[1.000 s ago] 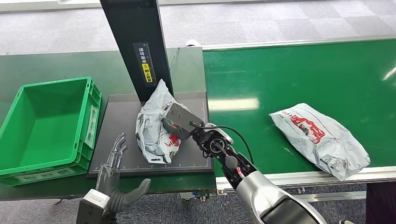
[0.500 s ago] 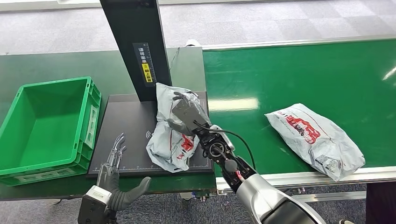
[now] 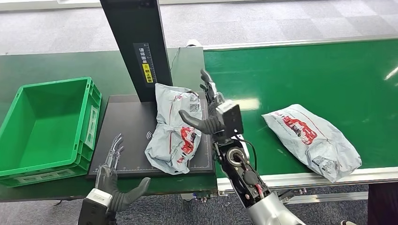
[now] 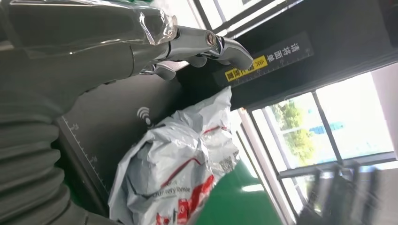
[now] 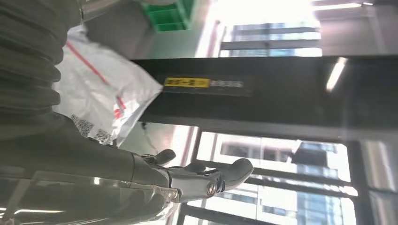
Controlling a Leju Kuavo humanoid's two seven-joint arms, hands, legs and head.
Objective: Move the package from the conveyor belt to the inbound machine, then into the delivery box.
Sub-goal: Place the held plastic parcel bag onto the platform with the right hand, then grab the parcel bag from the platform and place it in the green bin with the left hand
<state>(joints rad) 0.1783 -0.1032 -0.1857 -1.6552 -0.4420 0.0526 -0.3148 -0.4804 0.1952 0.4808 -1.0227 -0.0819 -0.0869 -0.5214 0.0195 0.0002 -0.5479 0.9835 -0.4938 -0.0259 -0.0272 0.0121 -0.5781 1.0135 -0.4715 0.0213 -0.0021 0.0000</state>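
A grey plastic package (image 3: 174, 134) with red print lies on the black plate of the inbound machine (image 3: 126, 136), at its right side below the black post (image 3: 138, 47). In the left wrist view the same package (image 4: 180, 164) lies beyond my fingers. My right hand (image 3: 216, 112) stands just right of it with fingers spread, holding nothing; the right wrist view has the package (image 5: 101, 93) beside that hand (image 5: 197, 178). My left hand (image 3: 112, 176) is open at the plate's front left corner. A second package (image 3: 312, 140) lies on the green conveyor belt (image 3: 305, 79).
An empty green delivery box (image 3: 47, 126) stands left of the machine plate on the dark green table (image 3: 56, 65). The conveyor's metal rail (image 3: 328, 178) runs along the front at the right. Grey carpet floor lies beyond the table.
My right hand has let go of the package and lifted off to its right with fingers spread. The package settled on the plate, leaning against the black post. The second package drifted slightly left on the belt.
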